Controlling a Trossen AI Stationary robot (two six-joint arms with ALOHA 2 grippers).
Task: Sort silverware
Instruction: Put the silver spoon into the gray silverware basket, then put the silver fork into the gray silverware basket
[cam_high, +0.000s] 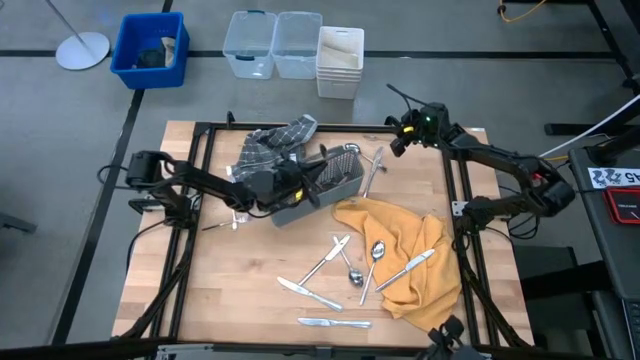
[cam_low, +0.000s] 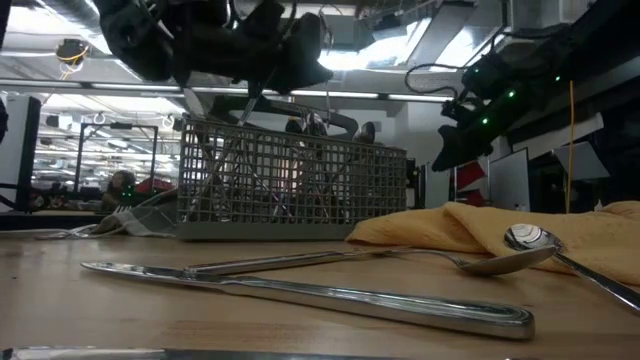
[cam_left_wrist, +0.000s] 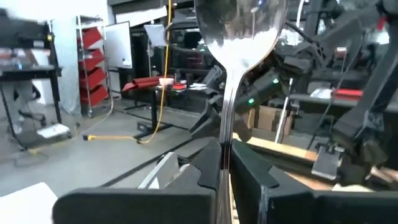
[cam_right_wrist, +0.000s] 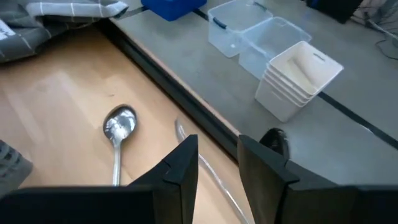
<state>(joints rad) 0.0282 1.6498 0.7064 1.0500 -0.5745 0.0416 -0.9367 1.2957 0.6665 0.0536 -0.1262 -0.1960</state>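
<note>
A spoon (cam_left_wrist: 239, 37) stands pinched between the fingers of the left gripper (cam_left_wrist: 225, 171) above the grey caddy (cam_high: 325, 185), so it should drop straight in, while the right gripper (cam_right_wrist: 217, 165) travels open at the far right.

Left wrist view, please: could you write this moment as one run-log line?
left gripper: jaws pinching spoon handle, over caddy | right gripper: jaws open, empty, far table edge

Bright overhead light, perhaps slight blur
</note>
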